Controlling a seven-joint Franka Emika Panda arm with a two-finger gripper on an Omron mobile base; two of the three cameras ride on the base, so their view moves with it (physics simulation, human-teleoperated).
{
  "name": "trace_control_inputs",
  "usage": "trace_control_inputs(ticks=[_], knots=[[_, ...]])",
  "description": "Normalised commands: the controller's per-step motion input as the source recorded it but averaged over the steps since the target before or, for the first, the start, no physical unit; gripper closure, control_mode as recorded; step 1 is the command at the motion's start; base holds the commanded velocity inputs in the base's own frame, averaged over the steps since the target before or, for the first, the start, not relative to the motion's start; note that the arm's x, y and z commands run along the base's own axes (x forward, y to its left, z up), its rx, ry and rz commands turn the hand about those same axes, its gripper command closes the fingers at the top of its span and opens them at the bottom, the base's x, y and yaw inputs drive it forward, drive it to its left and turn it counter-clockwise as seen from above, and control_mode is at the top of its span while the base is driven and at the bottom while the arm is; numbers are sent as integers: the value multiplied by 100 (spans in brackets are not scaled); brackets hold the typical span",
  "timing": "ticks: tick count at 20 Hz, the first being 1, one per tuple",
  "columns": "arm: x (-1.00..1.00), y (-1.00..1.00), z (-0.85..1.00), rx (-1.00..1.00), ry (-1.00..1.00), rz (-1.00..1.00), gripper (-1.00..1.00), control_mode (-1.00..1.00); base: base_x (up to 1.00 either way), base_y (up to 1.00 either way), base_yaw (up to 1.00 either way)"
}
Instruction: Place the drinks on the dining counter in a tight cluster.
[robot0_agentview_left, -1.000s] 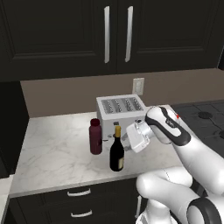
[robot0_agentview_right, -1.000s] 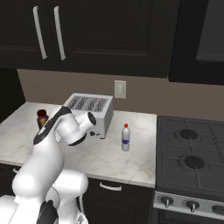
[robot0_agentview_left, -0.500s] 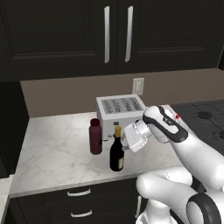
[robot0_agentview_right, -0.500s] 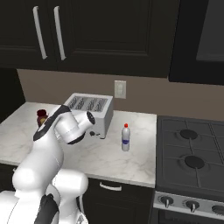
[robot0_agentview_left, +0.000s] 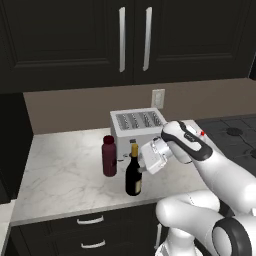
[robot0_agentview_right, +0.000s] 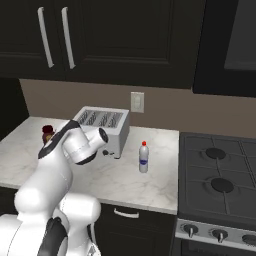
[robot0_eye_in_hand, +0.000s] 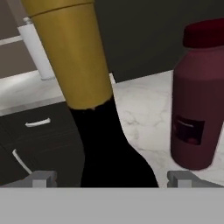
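The dark wine bottle (robot0_agentview_left: 133, 172) with a gold neck (robot0_eye_in_hand: 72, 52) stands near the front edge of a marble worktop (robot0_agentview_left: 65, 175). My gripper (robot0_agentview_left: 140, 166) is at its right side, open. In the hand view its shoulder (robot0_eye_in_hand: 111, 153) sits between my two fingertips (robot0_eye_in_hand: 43, 178), with a gap on each side. The squat maroon bottle (robot0_agentview_left: 109, 156) (robot0_eye_in_hand: 199, 109) stands upright just beyond it, and its cap shows behind my arm (robot0_agentview_right: 48, 133). The small pale red-capped bottle (robot0_agentview_right: 144, 157) stands alone right of the toaster. The dining counter is out of view.
A silver toaster (robot0_agentview_left: 137, 125) (robot0_agentview_right: 102, 125) stands at the back of the worktop, close behind my hand. A black stove (robot0_agentview_right: 220, 175) adjoins the worktop on the right. Dark cabinets (robot0_agentview_left: 135, 40) hang overhead and dark drawers (robot0_agentview_left: 90, 232) run below.
My hand has moved a little left and down toward the wine bottle, still open. The bottles have not moved.
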Motion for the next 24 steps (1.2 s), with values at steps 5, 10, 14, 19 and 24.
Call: trace_control_inputs(ticks=[5,10,14,19,24], knots=[[1,14,-3,0,0,0,-100,-100,0,0,0],[5,11,-2,0,0,0,-100,-100,0,0,0],[3,3,0,0,0,0,-100,-100,0,0,0],[0,0,0,0,1,0,-100,-100,0,0,0],[0,0,0,0,0,0,100,-100,0,0,0]])
